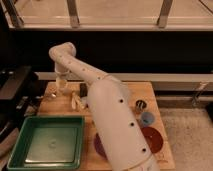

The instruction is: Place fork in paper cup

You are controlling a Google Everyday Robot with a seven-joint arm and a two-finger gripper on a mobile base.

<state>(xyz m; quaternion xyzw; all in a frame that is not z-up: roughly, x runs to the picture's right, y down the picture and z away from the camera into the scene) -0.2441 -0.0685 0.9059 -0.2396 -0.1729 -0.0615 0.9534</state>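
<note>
My gripper [61,80] hangs down from the white arm's bent wrist at the far left of the wooden table [127,90]. It is right at a small pale cup shape, which looks like the white paper cup [61,86]. I cannot tell whether the two touch. A thin silvery thing, the fork [48,95], lies on the table just left of and in front of the gripper. The arm's thick white body covers the middle of the table.
A green tray [20,150] fills the front left. A pale banana-like object [75,100] lies beside the arm. On the right are a dark cup [141,104], a small blue cup [146,118] and a red plate [152,140]. A purple plate [98,146] peeks out under the arm.
</note>
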